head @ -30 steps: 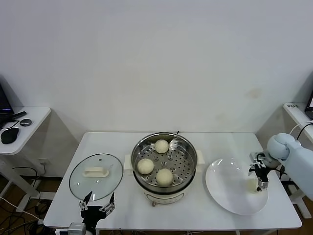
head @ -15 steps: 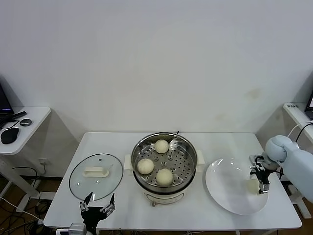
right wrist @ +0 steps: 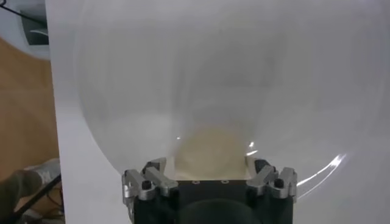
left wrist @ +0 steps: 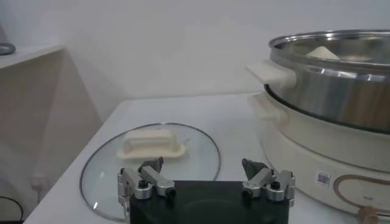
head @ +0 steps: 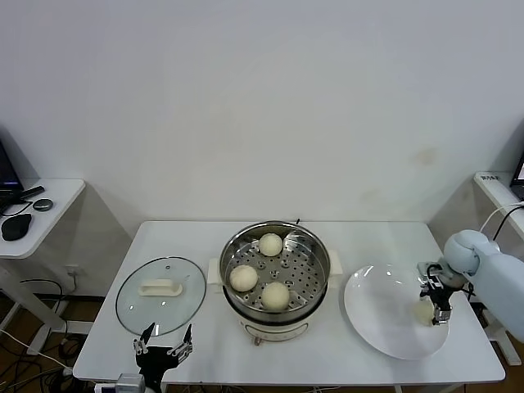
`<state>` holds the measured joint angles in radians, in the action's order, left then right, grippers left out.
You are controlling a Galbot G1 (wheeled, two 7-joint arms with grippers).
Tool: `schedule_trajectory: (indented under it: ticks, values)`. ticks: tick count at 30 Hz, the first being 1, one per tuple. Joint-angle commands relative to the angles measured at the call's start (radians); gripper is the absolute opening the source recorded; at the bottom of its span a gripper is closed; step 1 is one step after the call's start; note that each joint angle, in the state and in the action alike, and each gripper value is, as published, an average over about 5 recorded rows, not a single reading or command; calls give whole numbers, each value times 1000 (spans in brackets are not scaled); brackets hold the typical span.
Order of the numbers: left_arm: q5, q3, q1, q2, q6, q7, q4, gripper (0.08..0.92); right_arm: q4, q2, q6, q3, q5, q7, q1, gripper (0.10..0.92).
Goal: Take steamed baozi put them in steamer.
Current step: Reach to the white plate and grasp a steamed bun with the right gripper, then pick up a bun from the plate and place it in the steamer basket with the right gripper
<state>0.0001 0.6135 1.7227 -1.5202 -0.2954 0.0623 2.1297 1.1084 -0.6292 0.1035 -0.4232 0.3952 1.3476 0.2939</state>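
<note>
The steel steamer stands mid-table with three cream baozi on its perforated tray, at the back, left and front. A fourth baozi lies on the white plate to the right. My right gripper is down over it. In the right wrist view that gripper is open, with its fingers on either side of the baozi. My left gripper is parked, open and empty, at the table's front left. The left wrist view shows it beside the steamer.
A round glass lid with a white handle lies left of the steamer, just beyond the left gripper; it also shows in the left wrist view. A side desk stands far left. The plate reaches near the table's right front edge.
My right gripper has sunk a little lower over the baozi on the plate. The left arm and the steamer's baozi have not moved.
</note>
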Motion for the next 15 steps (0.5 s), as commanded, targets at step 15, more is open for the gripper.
schedule_trajectory:
  ticks: [15]
  values:
    - [69,-13,-9,7,3,-10,19,823,219,77,176,-360,-383,27,-477,501]
